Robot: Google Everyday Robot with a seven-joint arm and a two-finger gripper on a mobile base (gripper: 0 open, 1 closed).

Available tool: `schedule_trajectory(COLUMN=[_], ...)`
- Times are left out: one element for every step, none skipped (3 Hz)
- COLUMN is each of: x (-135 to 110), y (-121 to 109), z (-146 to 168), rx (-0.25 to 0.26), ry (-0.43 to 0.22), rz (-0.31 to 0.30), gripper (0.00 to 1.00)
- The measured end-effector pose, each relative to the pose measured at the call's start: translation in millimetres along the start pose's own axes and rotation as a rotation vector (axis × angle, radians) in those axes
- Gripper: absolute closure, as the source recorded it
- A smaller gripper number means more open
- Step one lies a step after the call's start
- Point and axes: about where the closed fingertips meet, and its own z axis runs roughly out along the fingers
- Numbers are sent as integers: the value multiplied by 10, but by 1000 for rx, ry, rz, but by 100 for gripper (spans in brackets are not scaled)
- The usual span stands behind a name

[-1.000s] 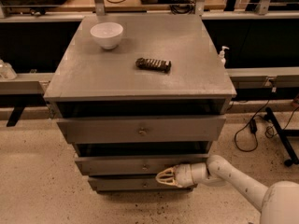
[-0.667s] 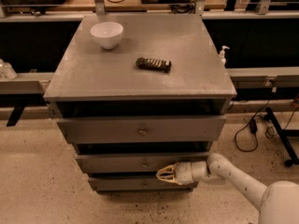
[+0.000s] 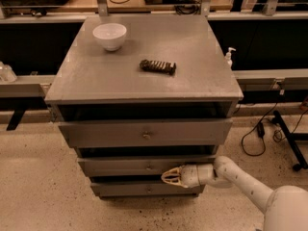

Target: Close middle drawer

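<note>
Found the middle drawer (image 3: 115,167) jutting slightly open at the desk's (image 3: 192,57) front, second tier down. Saw the hand (image 3: 166,176) low at the desk's front, right of centre, at that drawer's lower edge. Could not tell its grip state.

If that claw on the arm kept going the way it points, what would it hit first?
Probably the front of the middle drawer: the gripper points toward the picture's left, low across it. Depth is unclear, so it might skim past.
</note>
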Motion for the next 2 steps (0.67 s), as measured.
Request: schedule_trajectory(x=[-7, -98], y=[17, 168], z=[3, 15], rx=[0, 3], ry=[0, 7], rz=[0, -16], gripper=[100, 100])
